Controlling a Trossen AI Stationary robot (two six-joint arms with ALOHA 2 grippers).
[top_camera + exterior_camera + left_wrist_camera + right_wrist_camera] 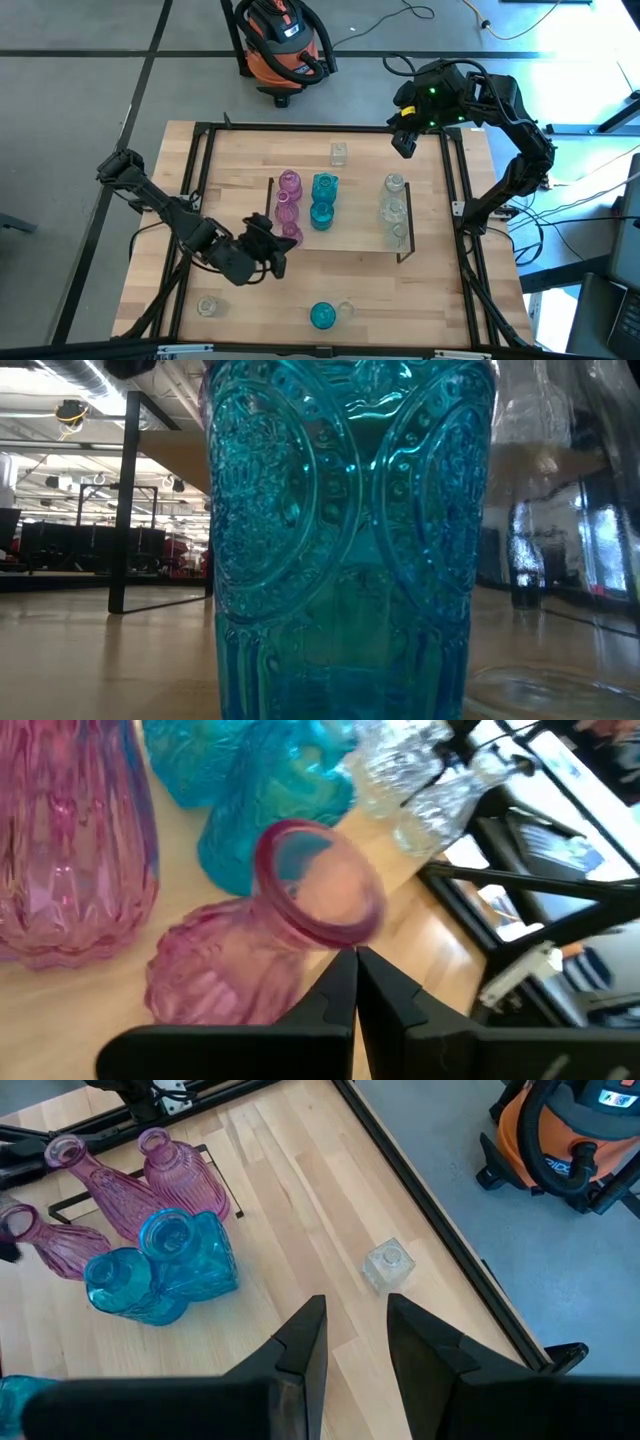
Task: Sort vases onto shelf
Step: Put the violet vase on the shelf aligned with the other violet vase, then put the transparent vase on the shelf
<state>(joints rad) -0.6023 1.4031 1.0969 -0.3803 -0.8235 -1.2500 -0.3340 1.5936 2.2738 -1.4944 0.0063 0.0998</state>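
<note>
High view shows the low light-wood shelf (345, 240) near the middle of the table (230, 160), already carrying three colour groups: translucent pink glass vases (289, 185) at one end, teal-blue glass vases (323, 188) in the centre, clear glass vases (394, 210) at the other end. Sorting appears well advanced but not finished. Four vases remain off the shelf: a small clear vase (339, 153) on the far side of the table, a clear vase (207, 306) near the front left corner, and a teal-blue vase (322, 316) with a clear one (345, 310) just beside it at the front edge.

Left pincer (356, 982) is pressed together, holding nothing, just beside the mouth of a pink vase (260, 955) that looks tilted or lying on the shelf. Right pincer (352, 1342) is slightly spread and empty, high over the table, to the right of the small clear vase.

Open room is ample on the table's left and front areas. Shelf brackets and the closely packed vases leave little clearance around the pink group.
</note>
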